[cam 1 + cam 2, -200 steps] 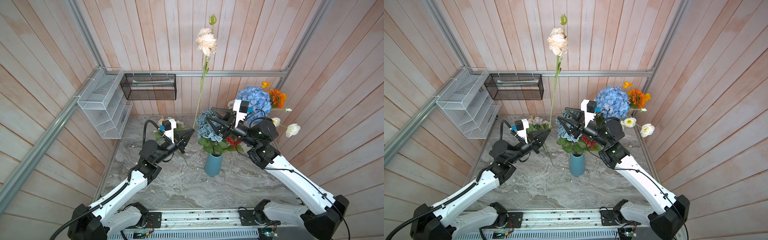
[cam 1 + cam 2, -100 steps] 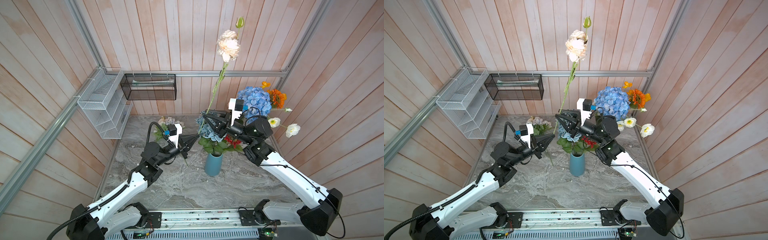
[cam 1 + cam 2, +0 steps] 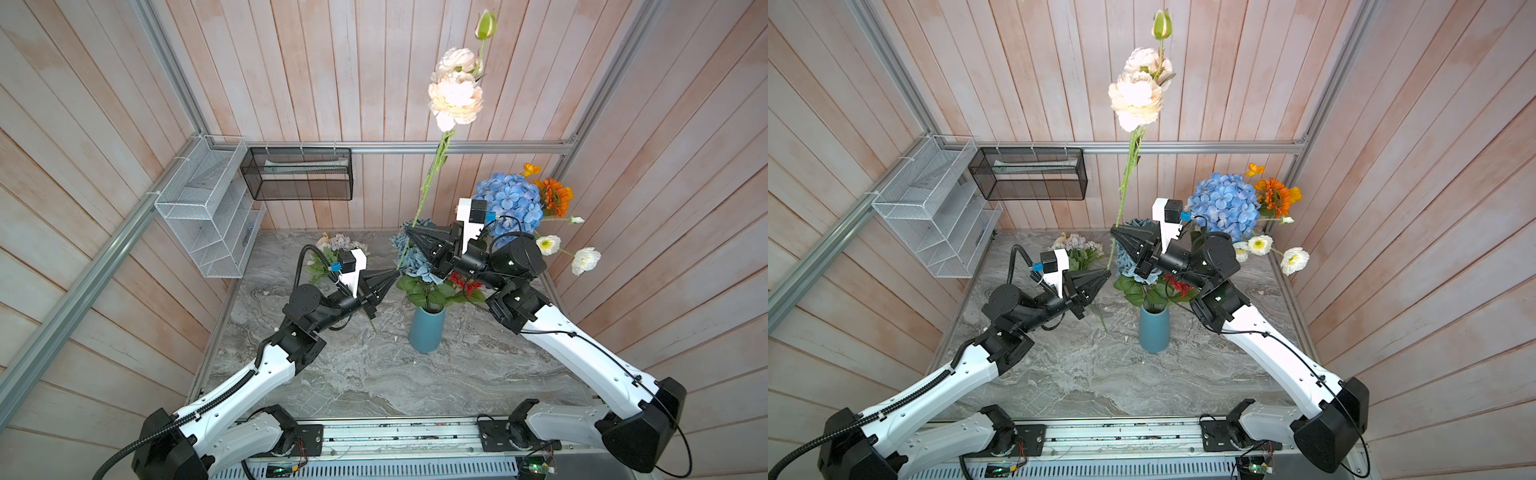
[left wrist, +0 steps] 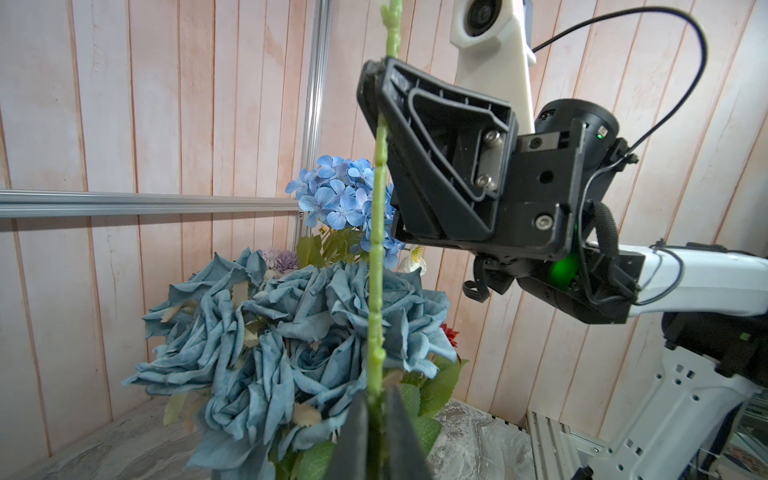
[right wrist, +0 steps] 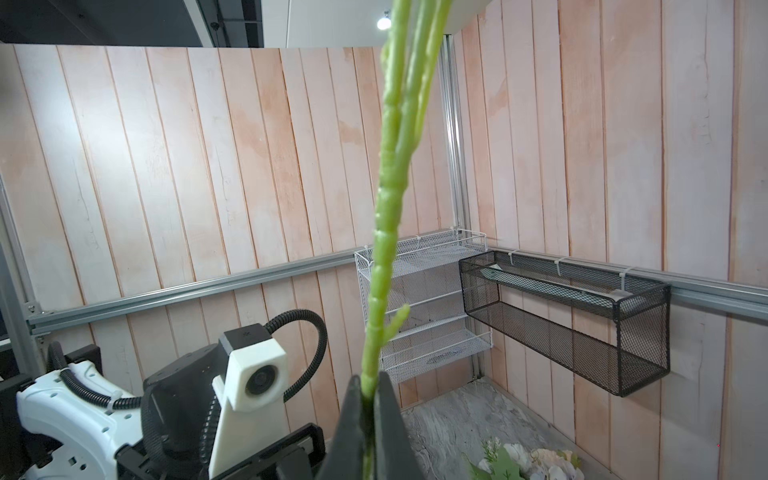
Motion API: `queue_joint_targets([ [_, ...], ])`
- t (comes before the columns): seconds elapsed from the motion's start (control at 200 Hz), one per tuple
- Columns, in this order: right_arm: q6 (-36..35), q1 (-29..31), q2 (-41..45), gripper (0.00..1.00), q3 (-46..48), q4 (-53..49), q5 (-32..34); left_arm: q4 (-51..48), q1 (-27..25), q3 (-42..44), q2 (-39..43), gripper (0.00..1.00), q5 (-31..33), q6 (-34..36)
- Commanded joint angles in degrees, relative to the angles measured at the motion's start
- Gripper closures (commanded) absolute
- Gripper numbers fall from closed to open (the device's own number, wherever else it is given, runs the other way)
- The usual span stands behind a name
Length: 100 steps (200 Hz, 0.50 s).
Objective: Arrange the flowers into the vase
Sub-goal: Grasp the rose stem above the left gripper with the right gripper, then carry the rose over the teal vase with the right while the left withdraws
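Reaching high in the upper middle of a top view, the peach peony (image 3: 455, 99) stands nearly upright because the right gripper (image 3: 409, 232) is clamped on its stem above the blue vase (image 3: 427, 332), while the left gripper (image 3: 390, 277), jaws slightly parted around the stem's lower end, apparently hands it over.

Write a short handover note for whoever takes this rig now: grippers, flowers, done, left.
The right gripper is shut on the peach flower stem, roughly upright, outside the vase.
The left gripper has its jaws around the lower stem; grip unclear.
Done: hydrangea, blue roses and others stand in the vase.
Left: insert the peach flower; a small bunch lies on the table.
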State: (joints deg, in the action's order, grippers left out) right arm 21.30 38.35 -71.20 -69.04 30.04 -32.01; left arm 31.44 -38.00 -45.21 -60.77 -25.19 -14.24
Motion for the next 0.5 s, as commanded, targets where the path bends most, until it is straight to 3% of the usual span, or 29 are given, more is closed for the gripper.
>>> queue_joint_targets([
  [0.0, -1.57, -0.19, 2.23, 1.00, 0.39, 1.66, 0.81, 0.51, -0.41, 0.06, 1.47, 0.01, 1.77, -0.49],
  [0.21, -2.34, -0.15, 5.99, 1.00, 2.66, -1.48, 1.08, -1.24, 0.60, 3.77, 4.48, 0.00, 13.94, -3.07],
  [0.495, -2.51, -0.20, 18.25, 1.00, 12.64, -7.18, 5.26, -2.42, 2.73, 11.05, 4.22, 0.00, 9.54, -8.36],
])
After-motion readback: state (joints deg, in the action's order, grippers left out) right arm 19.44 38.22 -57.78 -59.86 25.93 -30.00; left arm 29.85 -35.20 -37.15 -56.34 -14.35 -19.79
